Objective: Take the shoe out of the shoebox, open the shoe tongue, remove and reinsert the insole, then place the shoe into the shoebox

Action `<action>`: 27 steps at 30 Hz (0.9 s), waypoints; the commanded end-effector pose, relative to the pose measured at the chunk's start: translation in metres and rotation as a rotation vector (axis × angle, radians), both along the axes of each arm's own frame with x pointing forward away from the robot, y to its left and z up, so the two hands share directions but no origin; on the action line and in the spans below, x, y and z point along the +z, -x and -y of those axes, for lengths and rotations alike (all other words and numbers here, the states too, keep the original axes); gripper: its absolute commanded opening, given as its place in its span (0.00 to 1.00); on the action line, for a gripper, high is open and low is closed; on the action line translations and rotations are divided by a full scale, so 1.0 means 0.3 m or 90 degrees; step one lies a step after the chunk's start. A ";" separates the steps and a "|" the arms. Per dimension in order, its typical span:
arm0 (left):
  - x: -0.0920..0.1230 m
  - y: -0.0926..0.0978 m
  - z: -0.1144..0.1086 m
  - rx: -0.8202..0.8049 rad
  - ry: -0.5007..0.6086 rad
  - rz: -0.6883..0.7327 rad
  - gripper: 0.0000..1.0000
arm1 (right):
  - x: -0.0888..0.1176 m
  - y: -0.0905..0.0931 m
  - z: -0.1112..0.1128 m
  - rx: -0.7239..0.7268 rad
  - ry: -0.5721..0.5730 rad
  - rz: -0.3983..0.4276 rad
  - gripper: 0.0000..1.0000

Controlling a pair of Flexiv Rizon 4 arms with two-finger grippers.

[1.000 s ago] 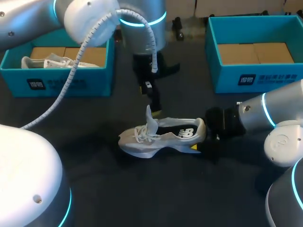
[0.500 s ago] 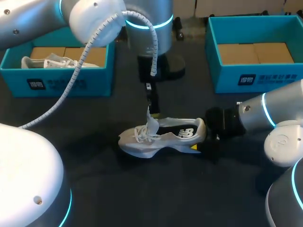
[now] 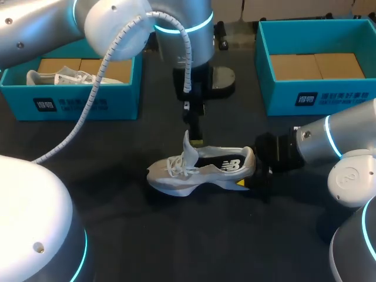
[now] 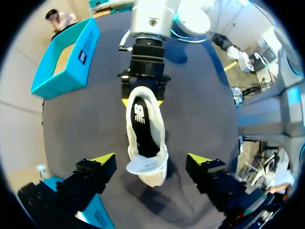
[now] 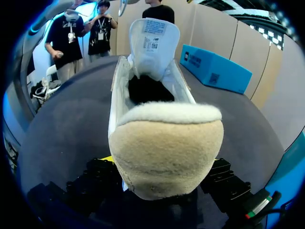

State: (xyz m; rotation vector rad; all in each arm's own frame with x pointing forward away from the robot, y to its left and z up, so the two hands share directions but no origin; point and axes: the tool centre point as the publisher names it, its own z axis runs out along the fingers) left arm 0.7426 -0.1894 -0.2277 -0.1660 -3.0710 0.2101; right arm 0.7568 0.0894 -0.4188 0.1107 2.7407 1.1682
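Head view: the sneaker (image 3: pixel 200 170) lies out of its box at table centre, toe toward nine o'clock, tongue (image 3: pixel 188 148) raised. The right gripper (image 3: pixel 251 177) clamps the heel at three o'clock. The left gripper (image 4: pixel 151 160) hovers above, fingers spread wide. The insole (image 4: pixel 143 125) sits inside, so I judge that removal, reinsertion and return to the empty shoebox (image 3: pixel 317 98) at one o'clock remain.

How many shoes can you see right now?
2. One shoe stands mid-table, its heel gripped by the right gripper. The other shoe lies in the left blue box. The right blue box shows only cardboard, though its near wall may hide a bit.
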 end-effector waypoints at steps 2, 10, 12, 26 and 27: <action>-0.055 -0.024 0.037 -0.026 0.006 -0.004 0.04 | -0.005 0.000 -0.009 -0.002 0.004 0.000 0.00; -0.105 0.024 0.086 -0.074 0.011 -0.023 0.00 | -0.005 0.000 -0.009 -0.002 0.004 0.000 0.00; -0.123 0.032 0.097 -0.068 0.014 -0.014 0.00 | -0.005 0.000 -0.009 -0.002 0.004 0.000 0.00; -0.145 0.038 0.109 -0.048 0.007 0.008 0.00 | -0.005 0.000 -0.009 -0.002 0.004 0.000 0.00; -0.145 0.038 0.109 -0.048 0.007 0.008 0.00 | -0.005 0.000 -0.009 -0.002 0.004 0.000 0.00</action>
